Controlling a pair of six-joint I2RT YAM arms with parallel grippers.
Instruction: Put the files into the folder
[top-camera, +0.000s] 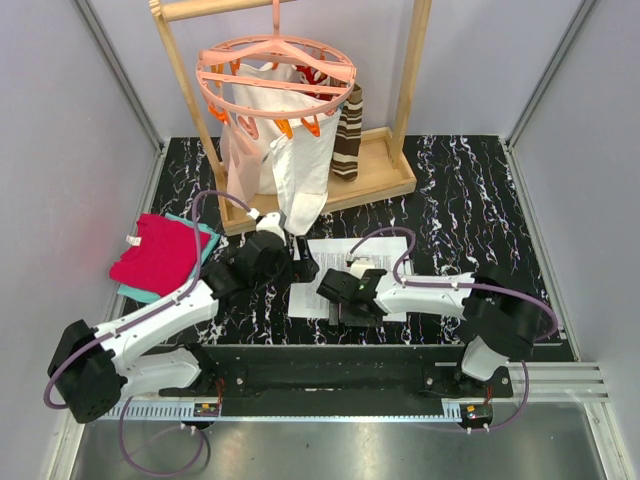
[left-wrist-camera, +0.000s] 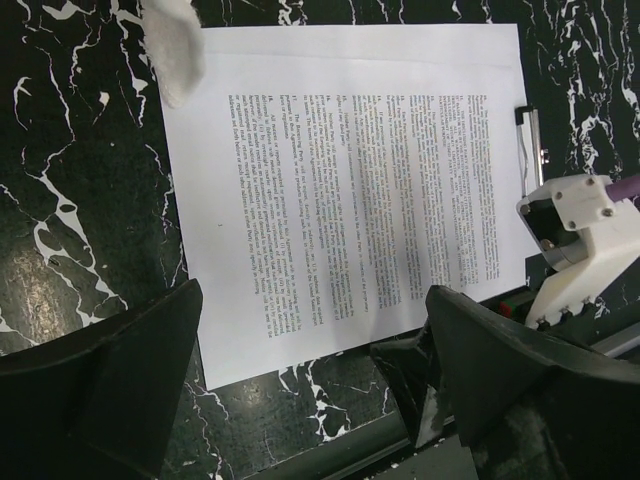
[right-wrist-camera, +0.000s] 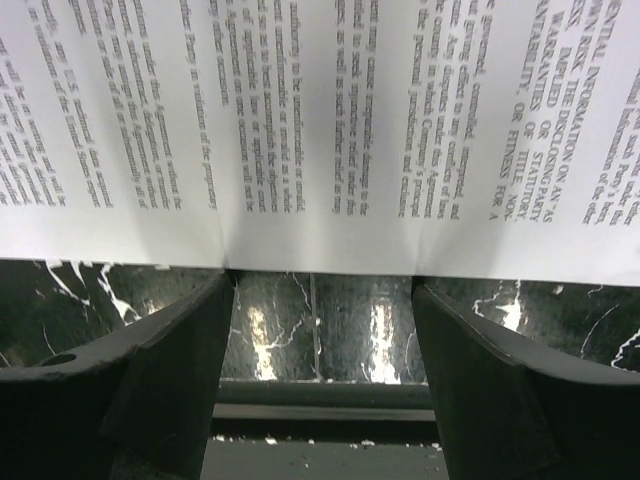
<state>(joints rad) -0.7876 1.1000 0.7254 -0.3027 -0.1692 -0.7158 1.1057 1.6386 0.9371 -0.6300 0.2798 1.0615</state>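
Observation:
The files (top-camera: 358, 262) are white sheets of small black print lying flat on the black marbled table, just in front of both arms. My left gripper (top-camera: 300, 268) is open and empty over their left part; in the left wrist view its jaws (left-wrist-camera: 310, 390) stand wide over a corner of the files (left-wrist-camera: 350, 180). My right gripper (top-camera: 335, 287) is open and empty, low at the near edge of the files (right-wrist-camera: 320, 130), one fingertip (right-wrist-camera: 190, 330) on each side of a glossy dark strip. I cannot make out the folder for certain.
A wooden rack (top-camera: 385, 170) at the back holds a pink clip hanger (top-camera: 275, 75) with a white cloth bag (top-camera: 290, 165) and a striped cloth (top-camera: 348, 135). Red-and-teal folded cloths (top-camera: 155, 255) lie at the left. The right arm's white wrist (left-wrist-camera: 580, 230) sits beside the files.

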